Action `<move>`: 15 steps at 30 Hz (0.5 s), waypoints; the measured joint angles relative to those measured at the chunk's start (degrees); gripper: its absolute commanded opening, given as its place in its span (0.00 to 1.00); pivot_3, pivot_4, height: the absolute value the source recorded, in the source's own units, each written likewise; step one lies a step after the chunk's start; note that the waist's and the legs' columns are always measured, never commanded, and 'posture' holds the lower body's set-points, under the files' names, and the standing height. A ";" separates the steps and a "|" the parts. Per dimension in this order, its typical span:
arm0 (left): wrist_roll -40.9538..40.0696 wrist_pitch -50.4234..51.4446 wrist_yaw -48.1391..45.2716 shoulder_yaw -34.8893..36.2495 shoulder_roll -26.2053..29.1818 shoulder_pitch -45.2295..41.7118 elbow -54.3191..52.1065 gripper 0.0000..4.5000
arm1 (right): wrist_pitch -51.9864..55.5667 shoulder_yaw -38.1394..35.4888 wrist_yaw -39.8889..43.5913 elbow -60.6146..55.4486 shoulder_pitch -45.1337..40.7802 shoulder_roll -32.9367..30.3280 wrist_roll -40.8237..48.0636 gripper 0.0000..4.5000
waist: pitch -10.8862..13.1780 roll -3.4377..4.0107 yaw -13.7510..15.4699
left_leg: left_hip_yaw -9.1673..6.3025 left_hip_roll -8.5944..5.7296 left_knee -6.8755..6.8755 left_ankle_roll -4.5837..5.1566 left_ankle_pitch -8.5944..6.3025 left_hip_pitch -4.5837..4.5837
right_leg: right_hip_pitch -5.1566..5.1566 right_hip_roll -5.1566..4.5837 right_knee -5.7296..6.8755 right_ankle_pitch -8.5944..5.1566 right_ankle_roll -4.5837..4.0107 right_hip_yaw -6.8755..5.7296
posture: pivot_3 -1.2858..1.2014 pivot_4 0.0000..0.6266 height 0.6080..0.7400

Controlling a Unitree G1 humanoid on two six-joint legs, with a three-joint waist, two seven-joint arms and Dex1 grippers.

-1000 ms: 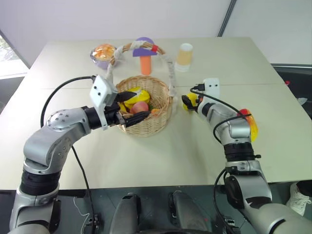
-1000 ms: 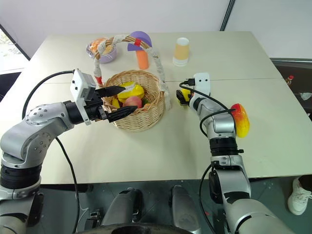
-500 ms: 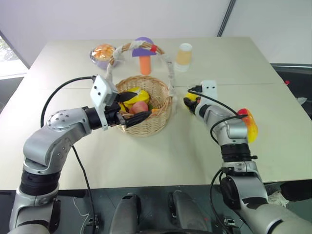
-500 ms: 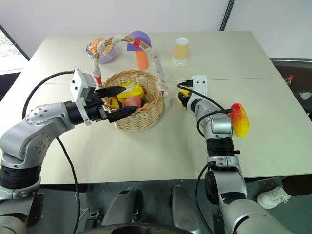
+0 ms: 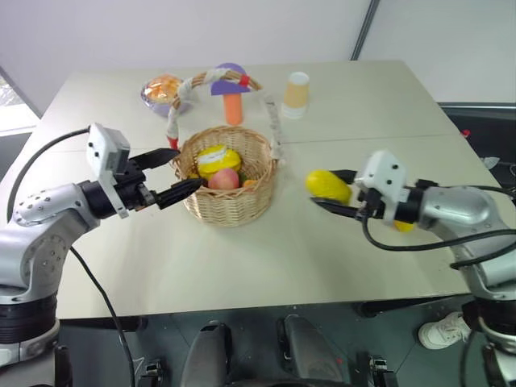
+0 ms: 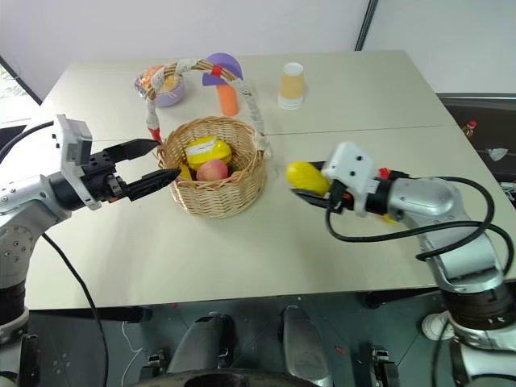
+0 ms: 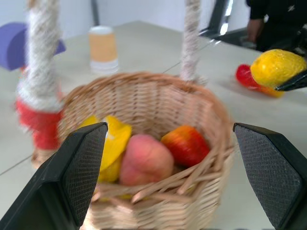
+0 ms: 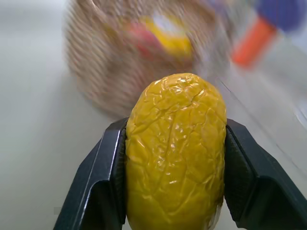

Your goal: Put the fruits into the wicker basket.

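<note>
Gripping the lemon [image 5: 327,185] between both black fingers, right gripper [image 5: 332,196] held above the table [image 5: 266,250], to the right of the wicker basket [image 5: 228,201] and apart from it. Lemon clamped at both sides, jaws pressed against its skin as seen in the right wrist view. Left gripper [image 5: 179,171] level at the basket's left rim, jaws spread wide and holding nothing, one fingertip [image 5: 168,151] near the cloth-wrapped handle [image 5: 173,121]. Inside the basket: peach [image 5: 224,178], a yellow item [image 5: 218,159], a red-orange piece [image 7: 187,144]. Mango [image 7: 249,79] lying on the table beyond the right arm, partly hidden. Behind the basket: purple bowl [image 5: 159,90], mushroom toy [image 5: 233,97], paper cup [image 5: 296,93].
</note>
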 measured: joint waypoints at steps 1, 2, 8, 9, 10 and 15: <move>-0.20 -0.01 -0.28 0.07 0.04 0.29 -0.01 1.00 | 0.52 1.85 -1.43 0.02 -2.35 3.65 -0.05 0.49 | 0.00 0.00 -0.04 | 0.00 0.04 -0.02 0.00 0.00 0.08 | 0.05 0.05 0.02 -0.01 -0.02 0.02 | 0.52 0.24 1.00; -0.54 -0.01 -0.41 0.31 0.15 0.77 -0.14 1.00 | 0.98 4.15 -2.87 0.27 -4.48 6.72 -0.38 0.49 | 0.01 0.01 0.05 | -0.02 0.05 -0.05 0.00 0.00 0.08 | 0.04 0.06 0.05 -0.03 -0.05 0.01 | 0.52 0.24 1.00; -2.27 0.07 -0.08 1.63 0.63 4.22 -1.87 1.00 | 4.41 14.26 -14.39 11.37 -15.51 21.83 -8.50 0.49 | 0.00 -0.01 0.47 | -0.02 0.13 -0.07 -0.04 0.02 -0.19 | -0.18 -0.14 0.06 -0.05 -0.12 -0.03 | 0.52 0.24 1.00; -2.50 0.09 0.13 1.90 0.63 4.77 -2.33 1.00 | 4.74 14.62 -15.98 14.00 -16.75 23.48 -9.64 0.57 | -0.01 -0.02 0.55 | -0.02 0.06 -0.07 -0.05 0.02 -0.24 | -0.21 -0.22 0.05 -0.05 -0.12 -0.04 | 0.52 0.24 1.00; -2.97 0.09 0.53 2.15 0.64 5.49 -2.94 1.00 | 4.82 14.77 -17.24 16.61 -17.88 24.80 -10.66 0.66 | -0.01 -0.02 0.62 | -0.02 -0.04 -0.07 -0.05 0.02 -0.28 | -0.24 -0.33 0.05 -0.05 -0.11 -0.04 | 0.52 0.24 1.00; -4.80 0.15 2.49 3.08 0.36 7.61 -5.85 1.00 | 4.26 14.46 -18.23 20.01 -19.19 26.72 -11.79 0.99 | -0.01 -0.02 0.86 | -0.09 -0.14 -0.06 -0.04 0.01 -0.41 | -0.30 -0.46 -0.01 -0.04 -0.10 -0.11 | 0.52 0.24 1.00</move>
